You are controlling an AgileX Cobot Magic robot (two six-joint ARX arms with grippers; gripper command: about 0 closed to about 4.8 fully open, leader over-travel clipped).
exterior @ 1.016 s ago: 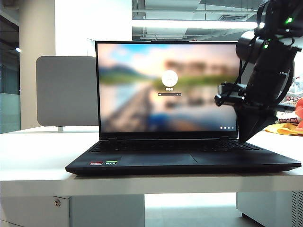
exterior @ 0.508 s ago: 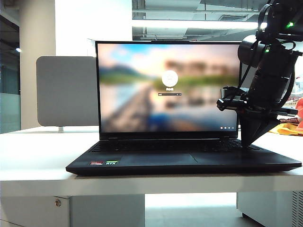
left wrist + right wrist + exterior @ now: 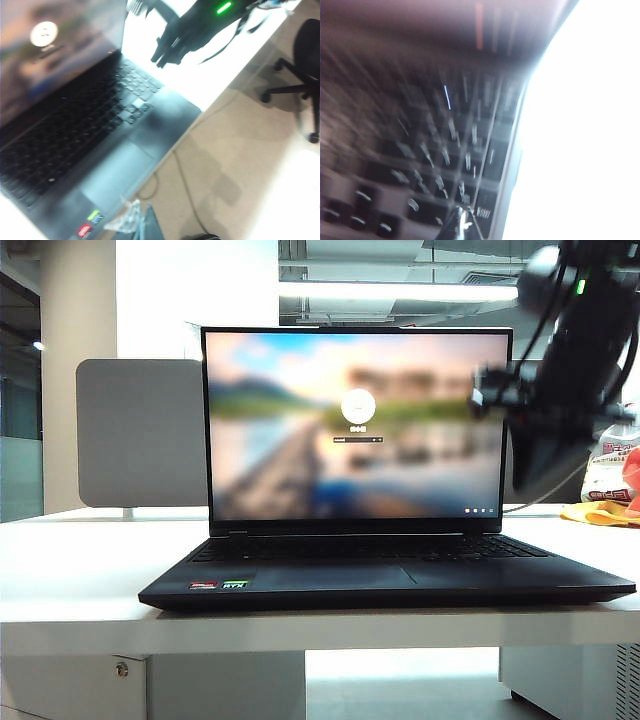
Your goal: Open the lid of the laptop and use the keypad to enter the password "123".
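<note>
The laptop (image 3: 400, 580) stands open on the white table, its lid (image 3: 355, 425) upright with a blurred login screen lit. My right gripper (image 3: 532, 485) hangs shut and motion-blurred above the keypad (image 3: 500, 548), clear of the keys, holding nothing. In the right wrist view its closed tip (image 3: 460, 220) hovers over the smeared keypad (image 3: 450, 165), near the Enter key (image 3: 485, 212). The left wrist view shows the keypad (image 3: 137, 82) and the right gripper (image 3: 160, 59) above the laptop's far corner. My left gripper (image 3: 137, 220) sits off the laptop's front edge by the stickers, tips together, empty.
A grey desk divider (image 3: 140, 430) stands behind the laptop on the left. Orange and yellow items (image 3: 600, 512) lie on the table at the far right. On the floor beside the table are an office chair (image 3: 300, 65) and a cable (image 3: 180, 175).
My right gripper has lifted off the keypad's right end and now hangs higher beside the screen. The laptop and the left arm have not moved.
</note>
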